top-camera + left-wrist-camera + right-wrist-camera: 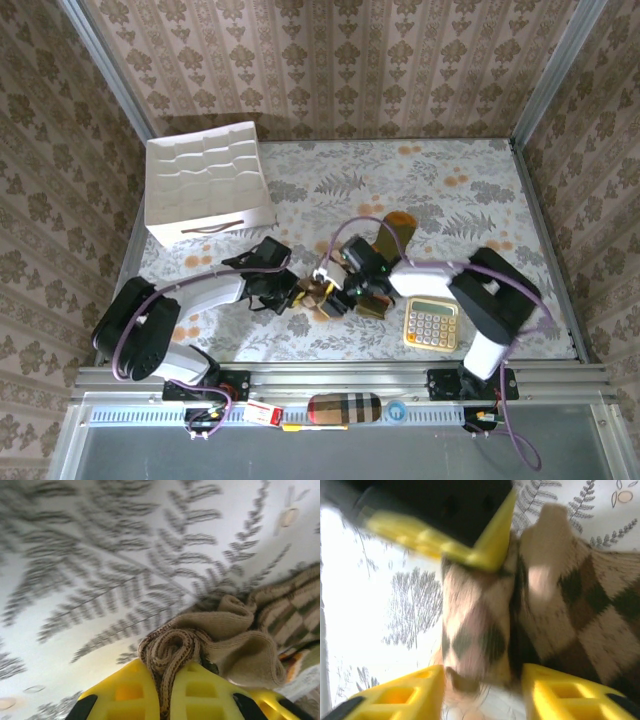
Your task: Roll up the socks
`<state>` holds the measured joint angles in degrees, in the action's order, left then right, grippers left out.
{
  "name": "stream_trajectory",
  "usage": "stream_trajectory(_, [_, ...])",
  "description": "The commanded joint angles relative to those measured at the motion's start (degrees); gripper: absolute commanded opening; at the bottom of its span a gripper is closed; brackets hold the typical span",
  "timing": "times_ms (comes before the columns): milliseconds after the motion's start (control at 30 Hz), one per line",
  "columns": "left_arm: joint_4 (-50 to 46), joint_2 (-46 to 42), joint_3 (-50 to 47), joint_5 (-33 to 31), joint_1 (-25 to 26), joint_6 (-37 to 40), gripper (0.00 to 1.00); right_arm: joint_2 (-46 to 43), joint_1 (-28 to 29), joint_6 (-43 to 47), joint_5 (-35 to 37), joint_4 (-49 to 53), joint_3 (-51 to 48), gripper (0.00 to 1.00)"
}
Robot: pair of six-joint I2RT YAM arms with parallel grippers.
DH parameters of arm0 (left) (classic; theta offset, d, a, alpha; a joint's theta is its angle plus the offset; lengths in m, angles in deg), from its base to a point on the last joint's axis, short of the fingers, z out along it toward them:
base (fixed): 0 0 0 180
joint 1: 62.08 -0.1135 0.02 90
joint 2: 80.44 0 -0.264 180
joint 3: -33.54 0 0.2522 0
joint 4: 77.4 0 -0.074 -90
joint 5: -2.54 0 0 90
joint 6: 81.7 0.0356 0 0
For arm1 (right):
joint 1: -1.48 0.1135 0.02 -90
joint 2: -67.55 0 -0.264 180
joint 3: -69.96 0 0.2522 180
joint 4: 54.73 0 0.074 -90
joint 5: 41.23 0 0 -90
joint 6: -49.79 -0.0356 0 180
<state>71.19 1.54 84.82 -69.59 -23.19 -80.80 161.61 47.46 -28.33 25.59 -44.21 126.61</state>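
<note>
socks (322, 296) tight in left tool (165, 672), loose inside right tool (482, 672)

A white box (208, 190) with ribbed compartments sits on the bench (470, 180), which is covered by a pale cloth printed with grey fern leaves and small orange blotches. Behind the box rises a wall (330, 60) papered in beige-and-brown damask. The same paper covers the wall (45, 190) to the box's left and the wall (600, 190) far to its right. 2 metal posts (108, 70) mark the back corners. A slotted metal rail (340, 378) runs along the bench edge well in front of the box. The light is even and bright.
</note>
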Motion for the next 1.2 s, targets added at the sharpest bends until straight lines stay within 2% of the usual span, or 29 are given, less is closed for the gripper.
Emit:
stream_trajectory(0, [-14.8, 2.0, 2.14, -0.34, -0.14, 0.58, 0.0, -7.27, 6.42, 6.94, 24.63, -9.83, -5.3, 0.51])
stream_trajectory(100, [-18.61, 3.87, 5.18, -0.81, 0.04, 1.54, 0.0, -8.17, 13.86, 9.13, 35.32, -10.69, -6.37, 0.53])
stream_trajectory(267, [-20.67, 5.8, 7.3, -0.42, -0.05, 2.61, 0.0, -1.94, 22.71, 14.74, 48.97, -12.94, -3.16, 0.54])
stream_trajectory(567, [-18.5, 6.42, 7.14, 0.65, -0.05, 3.26, 0.0, 7.07, 24.25, 16.24, 53.01, -10.42, 4.12, 0.51])
stream_trajectory(633, [-18.07, 6.13, 6.97, 0.76, -0.13, 3.32, 0.0, 8.65, 24.25, 15.12, 53.51, -8.26, 5.12, 0.43])
stream_trajectory(733, [-16.92, 4.33, 6.17, 0.91, -0.81, 3.22, 0.01, 9.8, 24.16, 11.48, 54.0, -4.32, 5.41, 0.19])
stream_trajectory(833, [-14.9, 0.19, 4.71, 0.41, -2.48, 2.92, 0.29, 9.21, 23.52, 6.2, 50.86, 0.69, 4.28, 0.01])
stream_trajectory(933, [-11.6, -4.43, 2.65, 0.32, -4.94, 2.45, 0.55, 7.08, 21.47, -0.13, 42.02, 2.72, 0.93, 0.0])
stream_trajectory(967, [-11.07, -5.6, 2.25, 0.26, -5.66, 2.39, 0.61, 6.49, 20.72, -1.98, 39.36, 2.39, -0.15, 0.0])
stream_trajectory(1033, [-10.35, -7.65, 1.64, 0.24, -7.03, 2.86, 0.67, 5.34, 19.11, -5.11, 33.37, 0.25, -3.39, 0.0])
stream_trajectory(1167, [-7.4, -10.51, 0.09, 0.15, -7.8, 3.49, 0.68, 4.05, 15.44, -8.99, 23.05, -4.18, -7.94, 0.0])
